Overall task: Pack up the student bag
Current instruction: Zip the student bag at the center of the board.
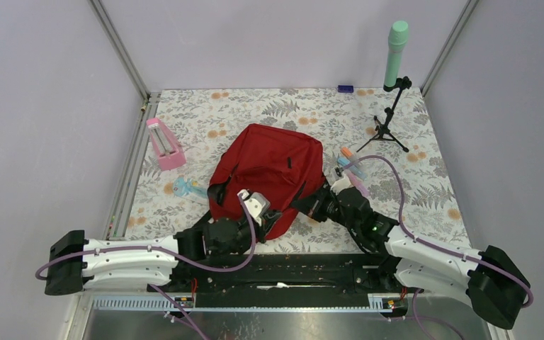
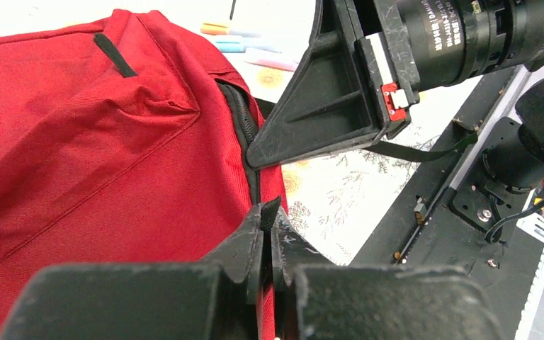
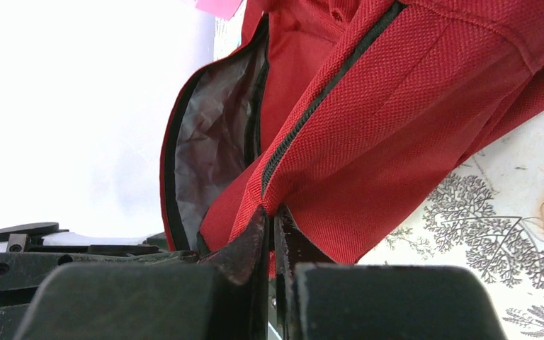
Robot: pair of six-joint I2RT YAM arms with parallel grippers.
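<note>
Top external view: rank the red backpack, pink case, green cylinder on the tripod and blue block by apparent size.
1. red backpack
2. pink case and green cylinder: alike; the cylinder stands raised nearer the camera, so unranked
3. blue block

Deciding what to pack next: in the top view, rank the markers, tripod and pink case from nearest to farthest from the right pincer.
1. Markers, just beyond the right pincer, right of the student bag.
2. Tripod, back right.
3. Pink case, far left, across the bag.
</note>
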